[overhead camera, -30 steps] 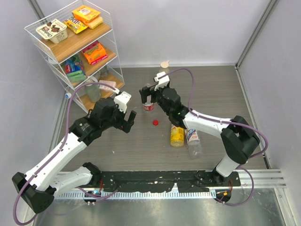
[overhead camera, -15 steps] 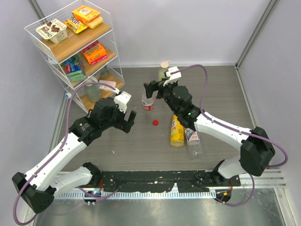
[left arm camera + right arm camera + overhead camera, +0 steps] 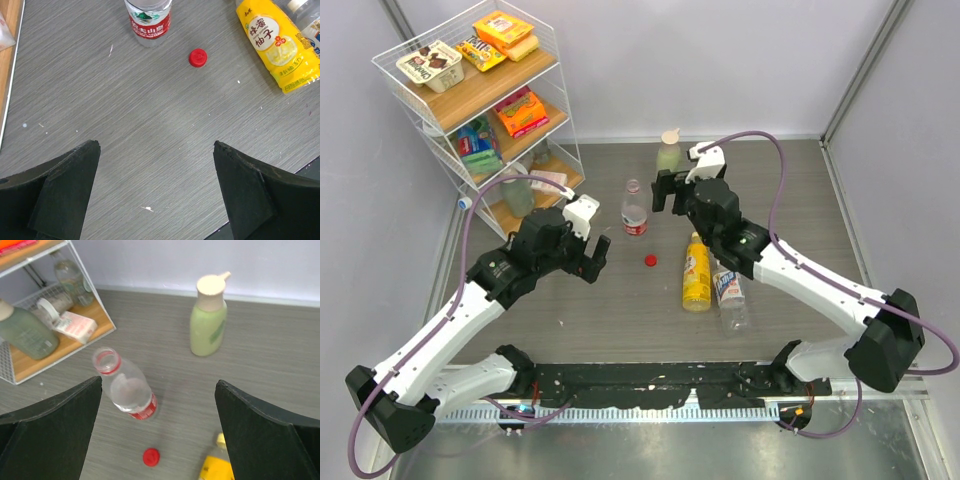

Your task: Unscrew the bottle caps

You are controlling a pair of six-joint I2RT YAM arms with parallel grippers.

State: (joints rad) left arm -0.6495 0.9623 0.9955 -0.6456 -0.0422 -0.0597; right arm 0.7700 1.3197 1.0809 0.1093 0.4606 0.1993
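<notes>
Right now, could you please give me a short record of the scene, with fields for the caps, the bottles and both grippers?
red cap: off, lying loose near the water bottle
water bottle: upright, neck open
yellow bottle: lying down, yellow cap on
clear bottle: lying beside the yellow bottle, pale cap appears on
left gripper: open, empty
right gripper: open, empty

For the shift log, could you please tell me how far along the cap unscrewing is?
Done: the red cap lies beside the open water bottle. In hand: nothing; the left end effector and right end effector are open, empty. Left: the yellow cap on the lying juice bottle and the pale cap on the clear bottle.
</notes>
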